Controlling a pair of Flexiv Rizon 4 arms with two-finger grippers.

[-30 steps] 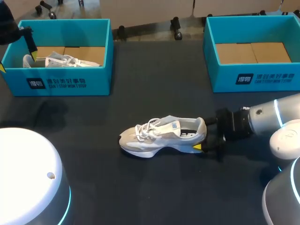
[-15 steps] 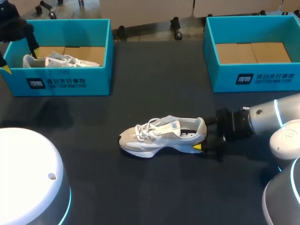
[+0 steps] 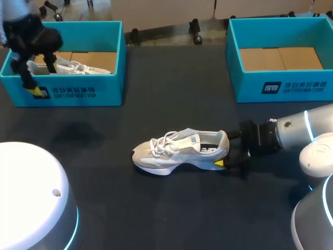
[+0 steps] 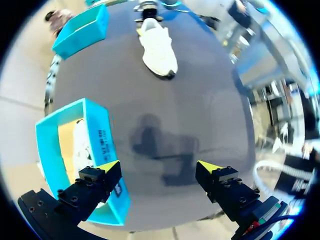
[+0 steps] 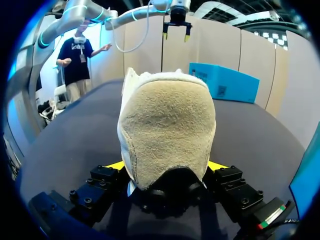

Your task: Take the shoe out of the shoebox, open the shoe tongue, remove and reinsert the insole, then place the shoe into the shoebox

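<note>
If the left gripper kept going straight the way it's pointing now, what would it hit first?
Probably the bare table beside the left shoebox. The left gripper is open, and one finger sits over the box's front wall, so it might clip that first.

Two teal shoeboxes: the left shoebox [image 3: 106,88] and the right shoebox [image 3: 244,86]. Two pale shoes: the loose shoe [image 3: 179,151] and the boxed shoe [image 3: 73,66], seemingly single though partly hidden.
</note>
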